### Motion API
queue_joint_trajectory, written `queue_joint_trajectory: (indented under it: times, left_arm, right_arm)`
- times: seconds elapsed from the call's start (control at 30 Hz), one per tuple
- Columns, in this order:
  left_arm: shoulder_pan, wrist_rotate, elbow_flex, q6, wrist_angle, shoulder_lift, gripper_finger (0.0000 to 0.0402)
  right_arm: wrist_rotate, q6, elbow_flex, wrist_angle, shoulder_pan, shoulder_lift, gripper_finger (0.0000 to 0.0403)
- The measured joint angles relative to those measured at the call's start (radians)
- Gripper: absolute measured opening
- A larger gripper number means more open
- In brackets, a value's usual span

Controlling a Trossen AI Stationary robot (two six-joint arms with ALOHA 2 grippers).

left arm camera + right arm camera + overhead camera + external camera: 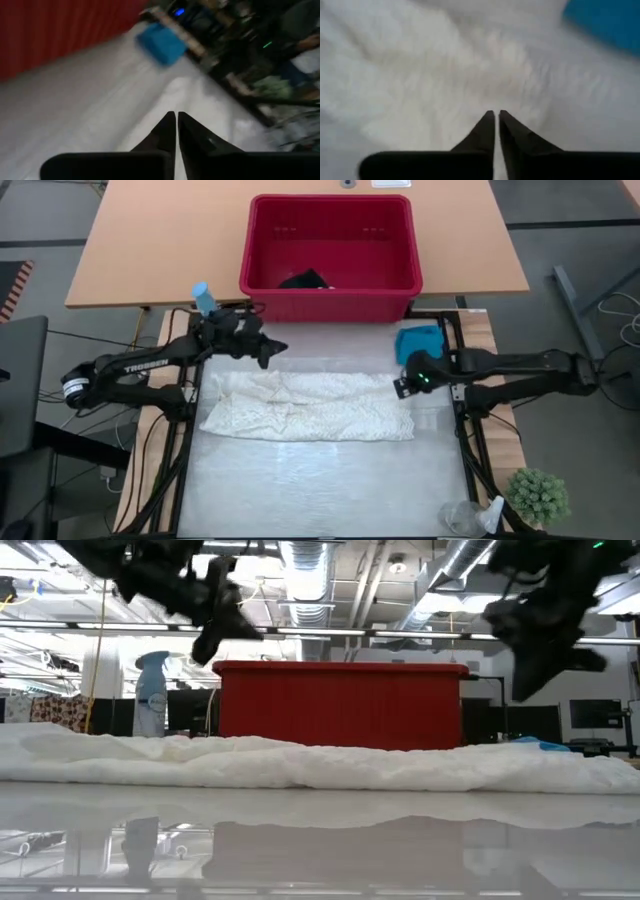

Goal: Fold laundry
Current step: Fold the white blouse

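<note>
Lacy cream cloth [305, 406] lies crumpled, oblong; both end effectors [272, 350] [401, 387] pinched together, empty

The high view looks straight down on the whole table, taking in the red basket [330, 255] and the cream-white lacy cloth [305, 405]. The low view sits at tabletop height, close behind that cloth [320, 762], facing level toward the basket [340, 705] and the room beyond. Each wrist view looks forward past its arm's own fingers, only the right one close above the cloth [445, 65].
</note>
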Motion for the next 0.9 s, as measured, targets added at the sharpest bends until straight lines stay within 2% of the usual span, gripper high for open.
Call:
queue_joint_trajectory:
  times: [0.07, 0.2, 0.3, 0.37, 0.47, 0.67, 0.9]
  left_arm:
    - [-0.018, 0.023, 0.046, -0.017, 0.027, 0.033, 0.0023]
    - [-0.065, 0.091, 0.139, -0.04, 0.103, 0.153, 0.0067]
    - [-0.1, 0.111, 0.212, -0.035, 0.127, 0.274, 0.0101]
    - [-0.12, 0.112, 0.268, -0.058, 0.13, 0.366, 0.0117]
    - [-0.144, 0.198, 0.352, -0.091, 0.202, 0.52, 0.0127]
    - [-0.206, 0.502, 0.554, -0.223, 0.408, 0.826, 0.0114]
    - [-0.285, 0.636, 0.833, -0.257, 0.402, 1.072, 0.0083]
  right_arm:
    - [-0.045, 0.087, -0.023, 0.001, 0.053, -0.04, 0.0085]
    - [-0.026, 0.234, -0.073, -0.004, 0.171, -0.077, 0.0162]
    - [0.051, 0.31, -0.097, 0.006, 0.232, -0.083, 0.0218]
    - [0.138, 0.377, -0.113, 0.012, 0.268, -0.079, 0.0237]
    - [0.225, 0.443, -0.132, 0.007, 0.304, -0.073, 0.0239]
    - [0.245, 0.581, -0.195, 0.002, 0.341, -0.075, 0.0226]
    - [0.314, 0.628, -0.211, 0.02, 0.371, -0.068, 0.0224]
